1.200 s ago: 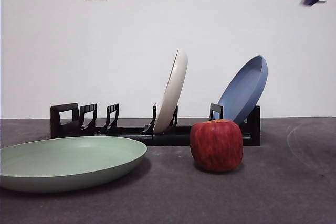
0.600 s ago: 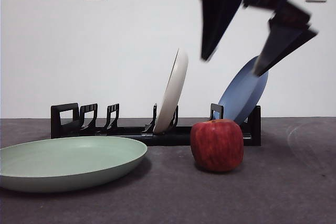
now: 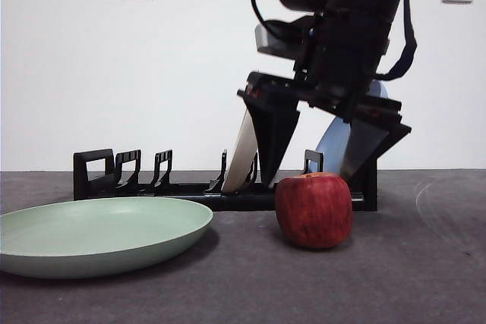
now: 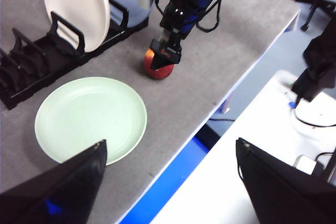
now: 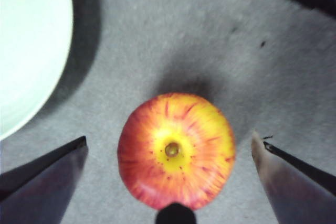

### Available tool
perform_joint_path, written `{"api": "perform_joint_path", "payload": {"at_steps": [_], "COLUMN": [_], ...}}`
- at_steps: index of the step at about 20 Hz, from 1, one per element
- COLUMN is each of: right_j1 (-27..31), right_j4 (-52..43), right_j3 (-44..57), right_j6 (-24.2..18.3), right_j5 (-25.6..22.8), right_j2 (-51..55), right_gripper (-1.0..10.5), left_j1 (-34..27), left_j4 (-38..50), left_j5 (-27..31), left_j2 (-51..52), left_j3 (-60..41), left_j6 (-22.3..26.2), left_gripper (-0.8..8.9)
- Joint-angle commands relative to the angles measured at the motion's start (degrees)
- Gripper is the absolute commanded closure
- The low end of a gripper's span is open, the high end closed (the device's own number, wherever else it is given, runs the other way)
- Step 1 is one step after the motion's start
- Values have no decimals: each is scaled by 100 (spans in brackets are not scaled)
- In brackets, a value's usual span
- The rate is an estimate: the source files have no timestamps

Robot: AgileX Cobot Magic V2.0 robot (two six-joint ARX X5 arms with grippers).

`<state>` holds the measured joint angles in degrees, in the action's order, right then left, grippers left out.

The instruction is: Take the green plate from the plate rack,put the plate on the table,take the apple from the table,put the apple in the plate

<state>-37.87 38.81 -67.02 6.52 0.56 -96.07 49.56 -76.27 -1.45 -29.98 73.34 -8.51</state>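
Observation:
The green plate (image 3: 99, 234) lies flat on the dark grey table (image 3: 425, 263) at the front left; it also shows in the left wrist view (image 4: 90, 118) and at the edge of the right wrist view (image 5: 26, 40). The red apple (image 3: 313, 209) stands on the table to its right, in front of the black plate rack (image 3: 121, 180). My right gripper (image 3: 313, 172) is open just above the apple, one jaw on each side, not touching it; the right wrist view shows the apple (image 5: 176, 149) between the jaws. My left gripper (image 4: 168, 182) is open, high above the table's near edge.
A cream-white plate (image 3: 243, 149) and a blue plate (image 3: 334, 146) stand in the rack behind the right arm. Empty slots are at the rack's left end. The table's edge (image 4: 247, 72) runs well away from the apple in the left wrist view.
The right arm has come down from the top right corner to just above the apple, its jaws open around it. The plates and apple have not moved.

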Motion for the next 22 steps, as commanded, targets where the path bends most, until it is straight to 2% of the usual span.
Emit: {"api": "perform_joint_path", "payload": {"at_steps": [1,4,7,9,10,14,17,22], "right_j1": [-7,-7,-7,-7,-7,-7,-70,-417], "right_j4": [-17,48,258,413,457,614,1261,1862], "right_j3": [31,31,31,31,31,-179,-951,-2675], "right_j6": [109,105,105,103,103,109,98,74], "right_j5": [-15,-11,-15,-15,-17,-13,22,662], "right_j2": [-125,-138,-138,-138,-138,-85,-72,-72], "right_gripper": [482,549,816,937,962,963,962,963], "left_j1": [15,15,15,15,15,15,15,15], "left_j4": [2,2,2,2,2,2,2,2], "left_j5": [22,20,15,-4,-4,-4,-7,-4], "left_j2": [22,22,22,22,22,22,22,22], "left_j3": [-136,-234,-234,-234,-234,-234,-234,-234], "left_j6": [111,111,111,109,109,109,109,109], "left_gripper": [405,405,405,405,405,405,405,405]}}
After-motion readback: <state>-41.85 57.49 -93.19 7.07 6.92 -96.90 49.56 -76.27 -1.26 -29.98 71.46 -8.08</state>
